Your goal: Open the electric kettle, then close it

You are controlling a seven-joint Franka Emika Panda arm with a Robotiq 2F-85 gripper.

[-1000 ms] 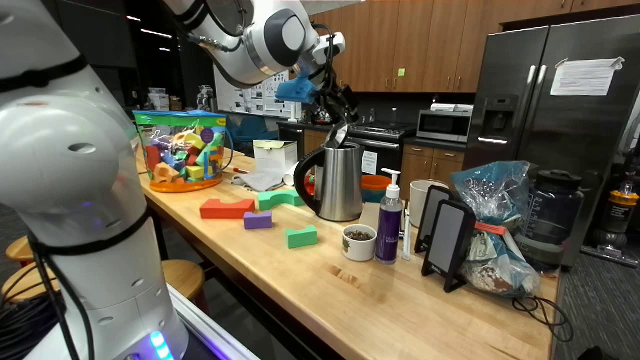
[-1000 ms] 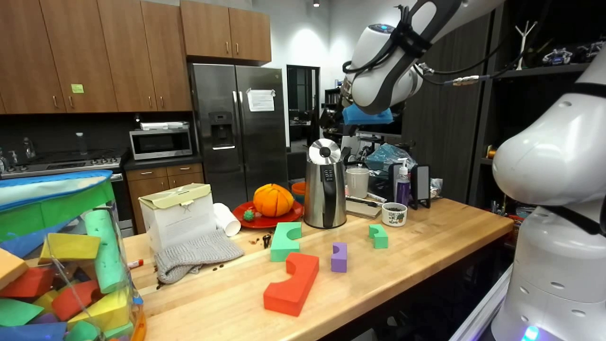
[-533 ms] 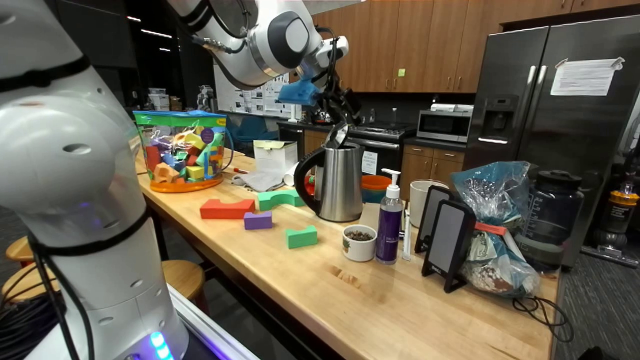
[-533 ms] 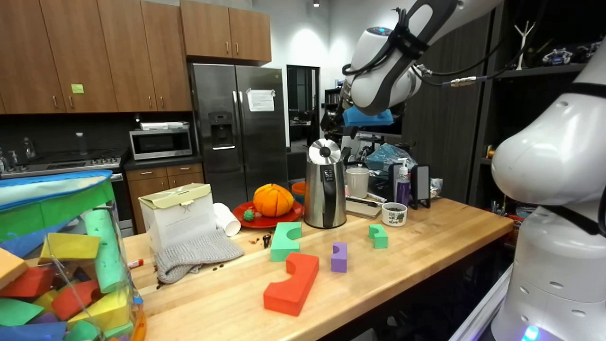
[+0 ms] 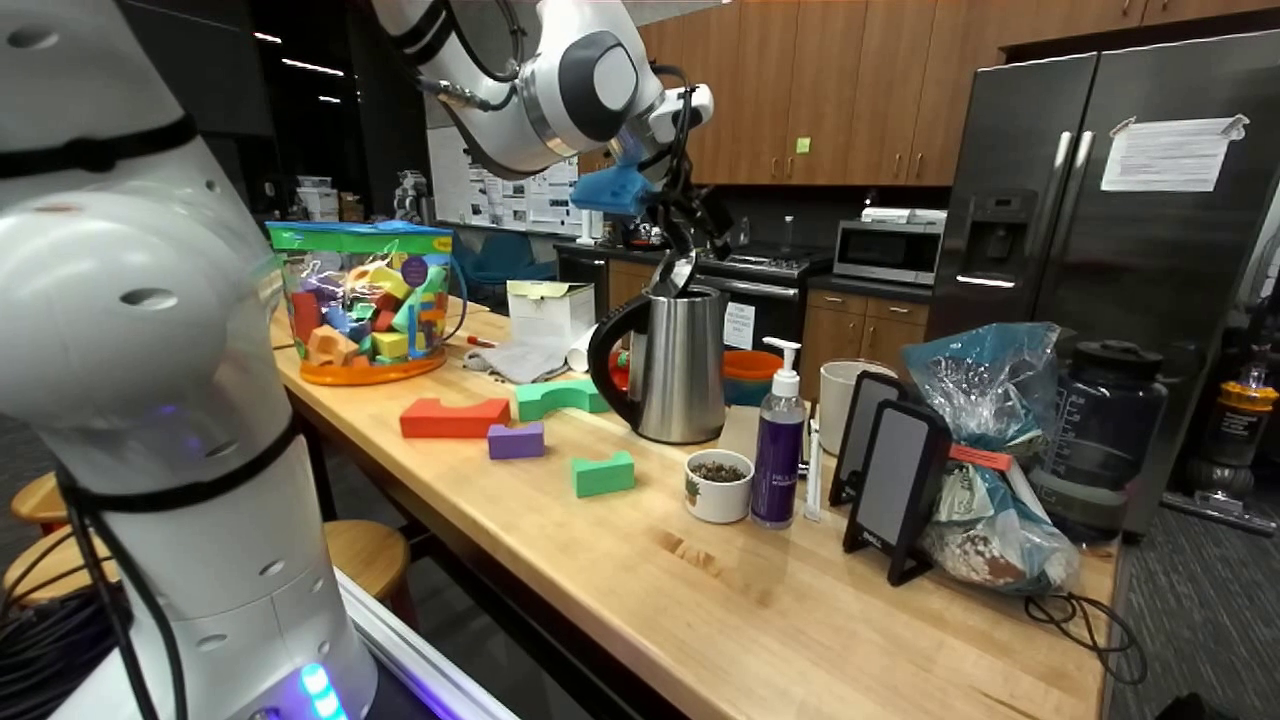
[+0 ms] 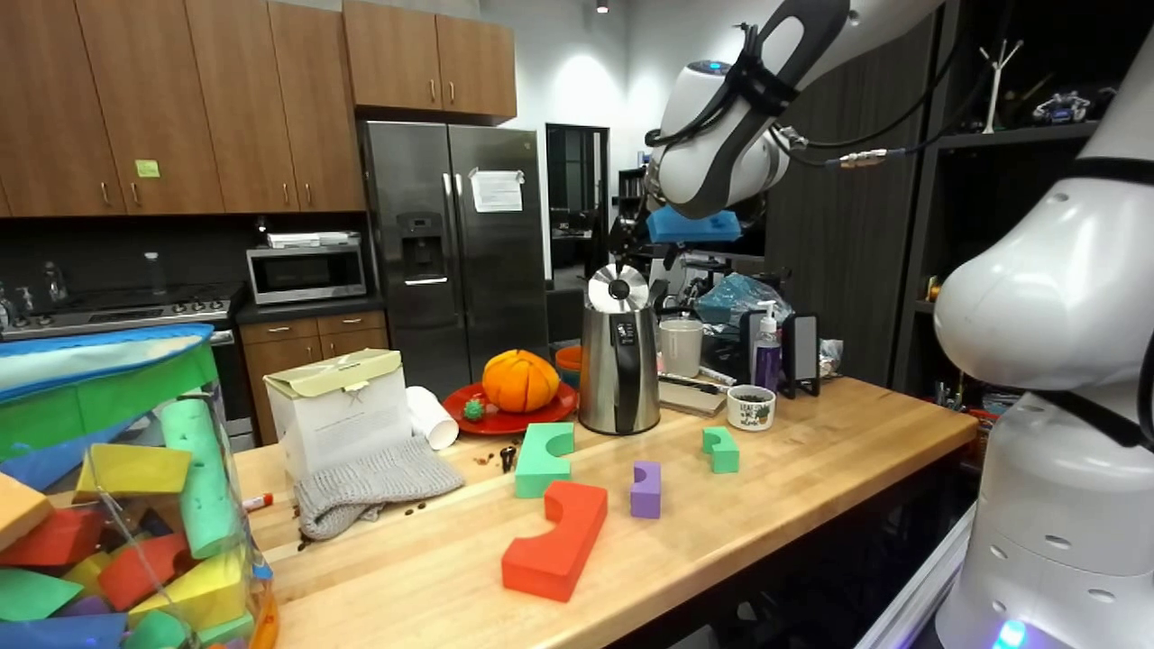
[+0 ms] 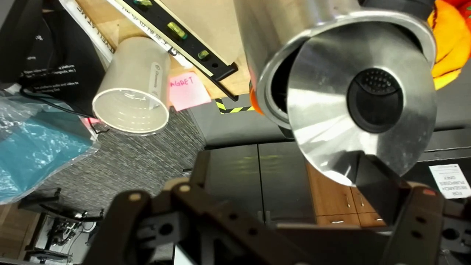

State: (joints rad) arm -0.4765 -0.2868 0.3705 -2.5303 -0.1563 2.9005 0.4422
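Closing seems, to my judgement, the step in hand, opening being done. Left to right in the wrist view come a cream-coloured cup, my tool with its fingers set well apart, and the electric kettle, upright on the counter, its raised lid partly behind one finger, contact unclear. Next I should push the lid down onto the mouth, gently.

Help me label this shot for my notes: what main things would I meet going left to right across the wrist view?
Left to right, as the picture lies: blue plastic bag, beige cup, pink note, open electric kettle, orange pumpkin.
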